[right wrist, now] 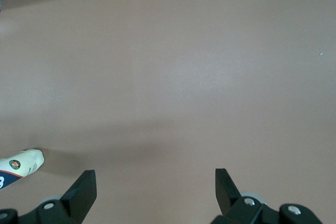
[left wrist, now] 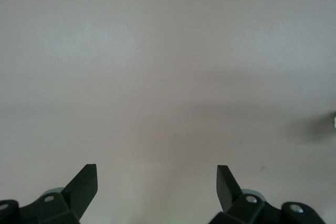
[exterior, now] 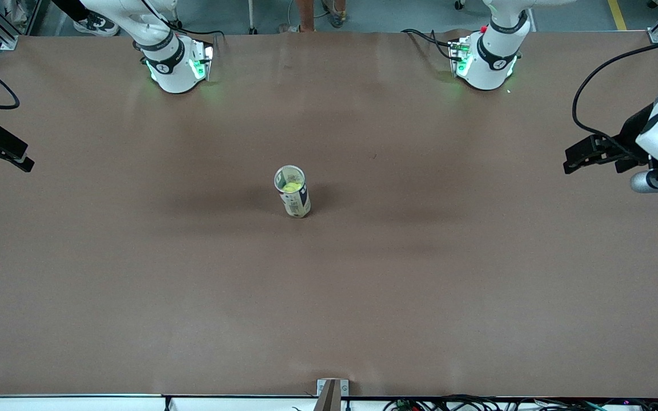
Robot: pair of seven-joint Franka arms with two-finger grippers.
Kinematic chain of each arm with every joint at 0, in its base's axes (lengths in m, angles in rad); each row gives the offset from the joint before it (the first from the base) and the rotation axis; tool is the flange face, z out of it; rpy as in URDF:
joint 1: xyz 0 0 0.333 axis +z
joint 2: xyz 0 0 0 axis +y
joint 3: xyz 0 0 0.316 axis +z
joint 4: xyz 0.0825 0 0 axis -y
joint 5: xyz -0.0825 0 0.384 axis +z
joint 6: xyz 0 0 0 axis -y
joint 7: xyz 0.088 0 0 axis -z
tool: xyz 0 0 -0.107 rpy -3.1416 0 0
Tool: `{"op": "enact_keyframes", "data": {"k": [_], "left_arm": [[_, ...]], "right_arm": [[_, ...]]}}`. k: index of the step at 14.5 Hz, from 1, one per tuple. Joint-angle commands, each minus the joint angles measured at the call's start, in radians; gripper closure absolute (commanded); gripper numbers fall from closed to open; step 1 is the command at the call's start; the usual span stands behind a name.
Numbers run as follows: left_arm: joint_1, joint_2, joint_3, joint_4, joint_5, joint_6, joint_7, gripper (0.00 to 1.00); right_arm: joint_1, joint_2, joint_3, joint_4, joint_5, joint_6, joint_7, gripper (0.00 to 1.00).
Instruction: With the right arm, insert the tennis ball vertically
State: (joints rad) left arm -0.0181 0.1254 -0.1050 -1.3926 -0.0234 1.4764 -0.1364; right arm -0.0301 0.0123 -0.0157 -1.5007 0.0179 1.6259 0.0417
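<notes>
Tennis ball [exterior: 291,186] apparently sat inside upright can [exterior: 293,198] at worktop [exterior: 135,274] centre.
Left gripper [exterior: 577,160] at three o'clock, right gripper [exterior: 17,162] at nine, both open and empty.

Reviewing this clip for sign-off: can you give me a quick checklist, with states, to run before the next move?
1. Can stands upright mid-table, mouth open: ok.
2. Ball shows yellow-green inside the can: ok, already in; how deep it sits, cannot tell.
3. Right pincer open and holds nothing, over bare table at the right arm's end: ok.
4. Left pincer open and holds nothing, over bare table at the left arm's end; this arm is moving: ok.
5. Nothing else lies around the can that either arm could hit: ok.
6. A second loose ball to insert: none in view, not ok for another insertion.
</notes>
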Motion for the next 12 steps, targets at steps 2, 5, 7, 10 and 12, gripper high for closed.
{"op": "enact_keyframes", "data": {"k": [2, 5, 7, 10, 12], "left_arm": [[0.001, -0.137, 0.01, -0.155, -0.016, 0.027, 0.014, 0.0], [0.0, -0.2, 0.01, -0.218, -0.016, 0.058, 0.014, 0.0], [0.0, -0.216, 0.01, -0.223, -0.016, 0.058, 0.014, 0.0], [0.0, -0.24, 0.008, -0.233, -0.018, 0.058, 0.014, 0.0], [0.0, -0.24, 0.008, -0.23, -0.016, 0.056, 0.011, 0.0]], "right_arm": [[-0.005, 0.005, 0.003, 0.013, -0.015, -0.001, 0.001, 0.0], [-0.005, 0.005, 0.003, 0.011, -0.015, -0.001, 0.001, 0.0], [-0.005, 0.005, 0.003, 0.013, -0.015, -0.001, 0.001, 0.0], [-0.005, 0.005, 0.003, 0.013, -0.015, -0.001, 0.001, 0.0], [-0.004, 0.005, 0.003, 0.013, -0.012, -0.001, 0.001, 0.0]]}}
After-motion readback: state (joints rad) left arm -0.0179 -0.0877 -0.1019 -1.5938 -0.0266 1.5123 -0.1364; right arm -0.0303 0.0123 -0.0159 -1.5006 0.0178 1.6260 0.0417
